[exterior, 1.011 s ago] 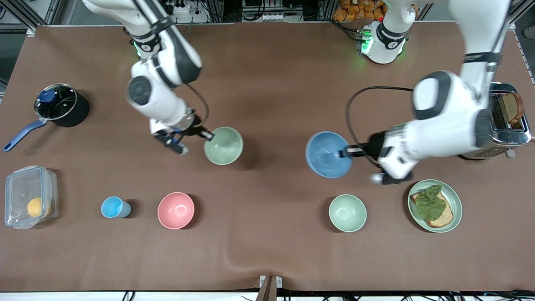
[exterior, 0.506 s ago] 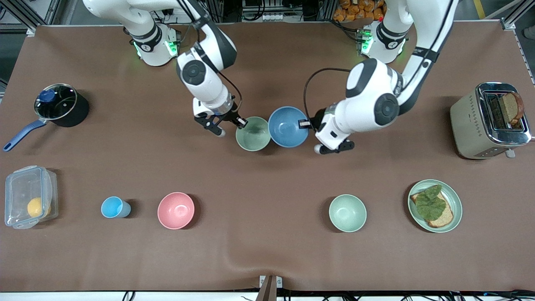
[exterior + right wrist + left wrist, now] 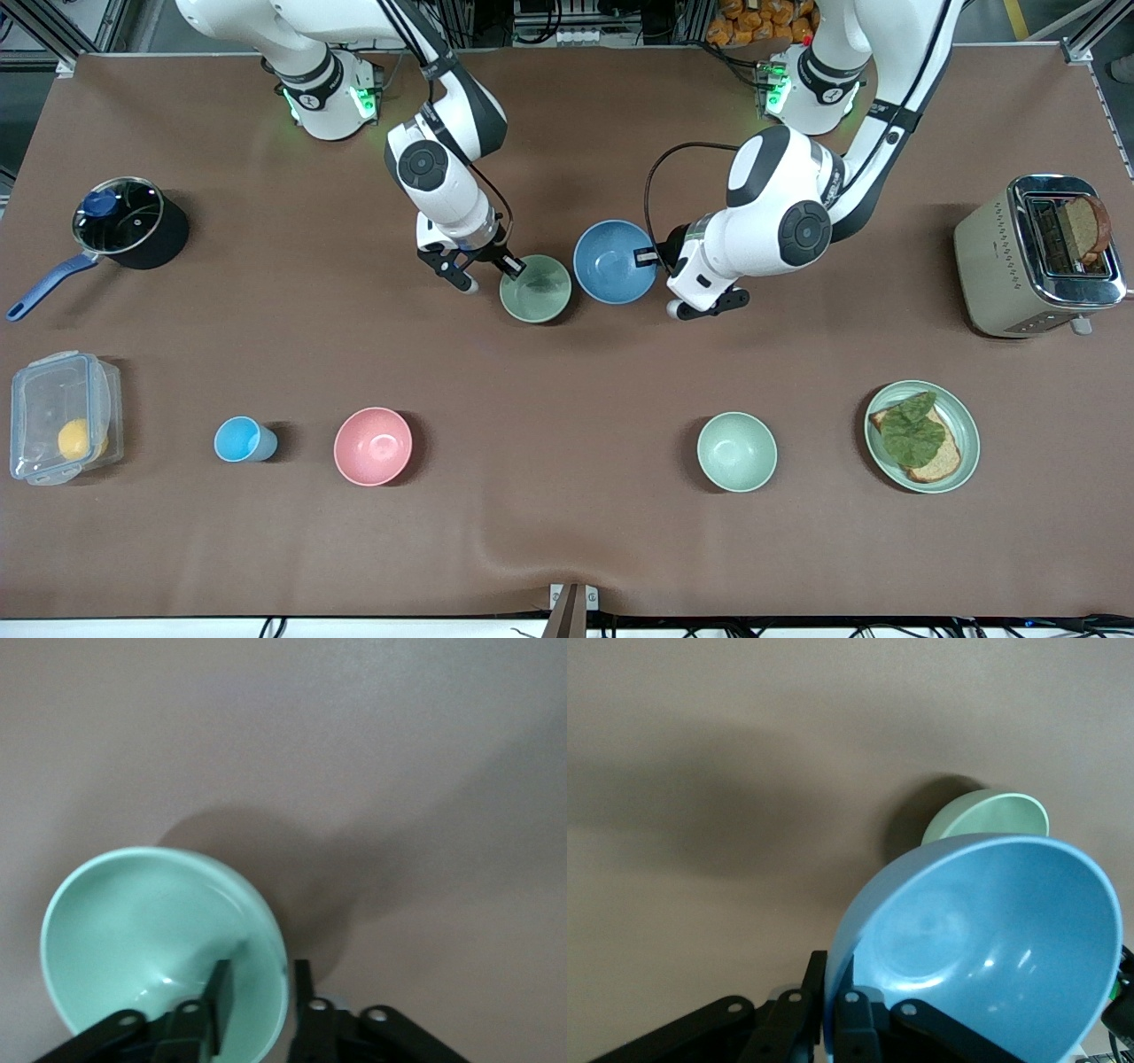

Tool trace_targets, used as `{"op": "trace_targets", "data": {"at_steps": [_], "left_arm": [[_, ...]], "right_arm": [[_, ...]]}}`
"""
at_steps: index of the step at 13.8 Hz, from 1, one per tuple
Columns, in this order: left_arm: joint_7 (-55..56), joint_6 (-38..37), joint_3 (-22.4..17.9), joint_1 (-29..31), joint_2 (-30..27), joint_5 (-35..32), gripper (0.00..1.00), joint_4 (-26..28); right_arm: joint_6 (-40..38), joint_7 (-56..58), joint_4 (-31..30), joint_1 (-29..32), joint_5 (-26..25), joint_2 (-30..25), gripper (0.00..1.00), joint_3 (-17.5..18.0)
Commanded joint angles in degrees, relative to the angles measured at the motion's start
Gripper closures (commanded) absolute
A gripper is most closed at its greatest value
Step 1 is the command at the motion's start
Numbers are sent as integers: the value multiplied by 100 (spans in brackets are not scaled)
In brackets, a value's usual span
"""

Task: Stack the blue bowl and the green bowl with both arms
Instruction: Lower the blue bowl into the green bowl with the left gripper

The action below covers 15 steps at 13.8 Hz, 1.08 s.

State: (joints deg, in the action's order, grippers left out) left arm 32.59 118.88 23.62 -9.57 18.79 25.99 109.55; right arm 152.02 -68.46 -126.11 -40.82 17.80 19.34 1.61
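Observation:
The sage-green bowl (image 3: 535, 289) sits low near the table's middle, its shadow close under it in the right wrist view (image 3: 151, 930). My right gripper (image 3: 512, 266) is opening at its rim, one finger inside and one outside (image 3: 261, 974). The blue bowl (image 3: 614, 261) hangs tilted right beside the green bowl, toward the left arm's end. My left gripper (image 3: 647, 258) is shut on its rim (image 3: 834, 961). In the left wrist view the blue bowl (image 3: 983, 939) fills the lower right, with the green bowl (image 3: 988, 815) showing past its edge.
Nearer the front camera stand a pale mint bowl (image 3: 736, 452), a pink bowl (image 3: 373, 446), a light-blue cup (image 3: 239, 439) and a green plate with a sandwich (image 3: 966, 416). A toaster (image 3: 1001, 257), a pot (image 3: 164, 239) and a plastic box (image 3: 62, 416) stand at the table's ends.
Both arms have carried their bowls from well apart to side by side at the table's middle. In the last half second both bowls shifted only slightly.

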Motion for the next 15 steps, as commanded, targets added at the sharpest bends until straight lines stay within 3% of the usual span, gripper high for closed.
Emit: {"op": "trace_targets", "data": {"at_steps": [1, 6, 10, 12, 15], "left_arm": [[151, 82, 29, -10, -121, -111, 100, 93], [450, 469, 20, -317, 116, -269, 100, 40], [1054, 1171, 3, -712, 415, -340, 100, -4], [1528, 1495, 11, -940, 564, -593, 100, -56], [2030, 1787, 3, -1152, 915, -936, 100, -249]], "right_arm": [[-128, -168, 25, 39, 48, -131, 0, -38], [-1341, -220, 535, 802, 258, -220, 0, -38], [-886, -194, 535, 936, 1592, 288, 0, -47], [-447, -141, 535, 875, 2531, 614, 0, -38], [-322, 646, 535, 857, 3543, 913, 0, -30]]}}
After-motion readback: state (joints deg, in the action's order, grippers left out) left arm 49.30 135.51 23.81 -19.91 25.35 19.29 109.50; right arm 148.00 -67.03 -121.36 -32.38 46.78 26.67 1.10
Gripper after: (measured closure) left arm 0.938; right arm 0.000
